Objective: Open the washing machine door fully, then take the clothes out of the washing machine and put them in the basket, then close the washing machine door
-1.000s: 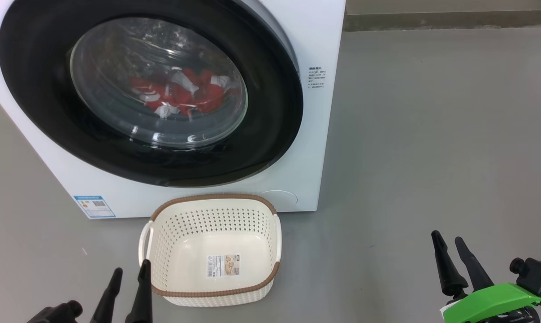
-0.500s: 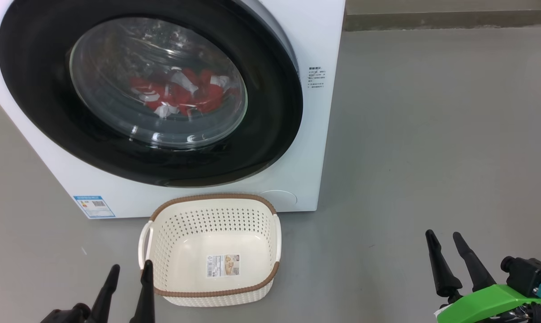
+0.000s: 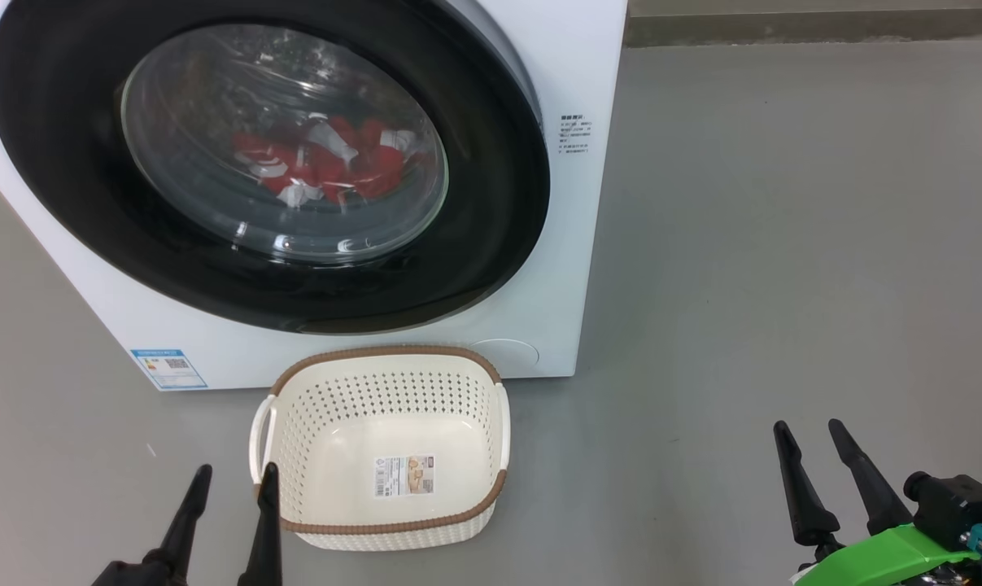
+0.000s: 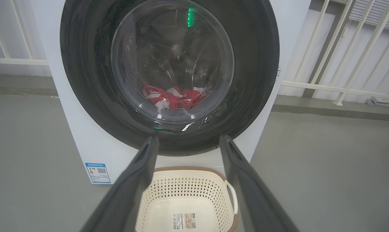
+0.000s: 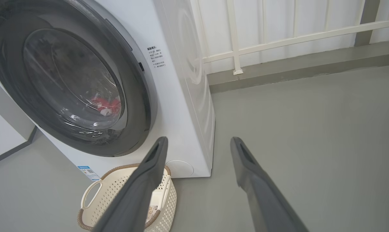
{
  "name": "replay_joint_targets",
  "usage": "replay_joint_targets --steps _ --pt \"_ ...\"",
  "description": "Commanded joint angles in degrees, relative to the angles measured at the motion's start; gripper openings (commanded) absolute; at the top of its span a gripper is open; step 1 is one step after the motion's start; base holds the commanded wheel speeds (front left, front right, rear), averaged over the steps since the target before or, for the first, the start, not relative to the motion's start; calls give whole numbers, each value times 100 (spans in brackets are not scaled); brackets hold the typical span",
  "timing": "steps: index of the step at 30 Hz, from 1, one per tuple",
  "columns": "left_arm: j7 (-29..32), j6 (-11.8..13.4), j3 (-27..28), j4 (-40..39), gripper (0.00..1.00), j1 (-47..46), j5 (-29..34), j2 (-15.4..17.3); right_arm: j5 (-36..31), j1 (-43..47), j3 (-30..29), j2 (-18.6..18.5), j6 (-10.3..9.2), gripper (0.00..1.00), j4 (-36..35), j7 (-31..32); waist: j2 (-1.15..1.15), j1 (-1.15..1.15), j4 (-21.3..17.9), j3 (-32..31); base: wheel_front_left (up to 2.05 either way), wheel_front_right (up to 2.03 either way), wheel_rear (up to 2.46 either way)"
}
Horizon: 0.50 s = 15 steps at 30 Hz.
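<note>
The white washing machine [image 3: 572, 49] fills the head view's upper left. Its round black-ringed door [image 3: 499, 187] looks shut against the front. Red and white clothes [image 3: 320, 167] lie inside the drum, seen through the glass [image 4: 173, 96] [image 5: 107, 104]. A cream perforated basket [image 3: 491, 496] with a brown rim stands empty on the floor just before the machine [image 4: 194, 170] [image 5: 94, 190]. My left gripper [image 3: 234, 476] is open, low at the basket's left handle. My right gripper [image 3: 808, 431] is open, well off to the right over bare floor.
Grey floor [image 3: 783, 244] spreads to the right of the machine. A white railing [image 5: 278, 38] and a low grey kerb [image 5: 294, 71] run along the back. A blue label [image 3: 169, 368] marks the machine's lower left corner.
The picture has shifted slightly upward, so the camera has moved a little. Both grippers have crept a touch and stay open. Door, clothes and basket have not moved.
</note>
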Motion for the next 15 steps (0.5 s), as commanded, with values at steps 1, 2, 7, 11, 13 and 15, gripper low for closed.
replay_joint_targets --steps 1,2,7,11,13,15 --pt "-96 15 195 -197 100 -44 194 76 -163 -64 68 -82 34 100 -174 -89 0 0 0 3 0 0 0" --pt "-113 7 209 -205 100 -38 258 71 -221 -54 58 -72 34 100 -177 -106 0 0 0 5 0 0 0" --pt "-196 -39 270 -223 100 13 588 39 -515 3 15 -36 36 100 -185 -188 0 0 -14 -11 0 0 0" --pt "-263 -91 330 -237 100 43 828 -2 -750 54 -31 -16 37 100 -197 -253 0 0 -25 -22 0 0 0" --pt "-296 -131 377 -228 100 54 913 -36 -865 73 -62 -11 38 100 -204 -285 0 0 -33 -27 0 0 0" --pt "-330 -182 438 -213 100 63 984 -74 -972 91 -95 -7 39 100 -210 -318 0 0 -40 -29 0 0 0"
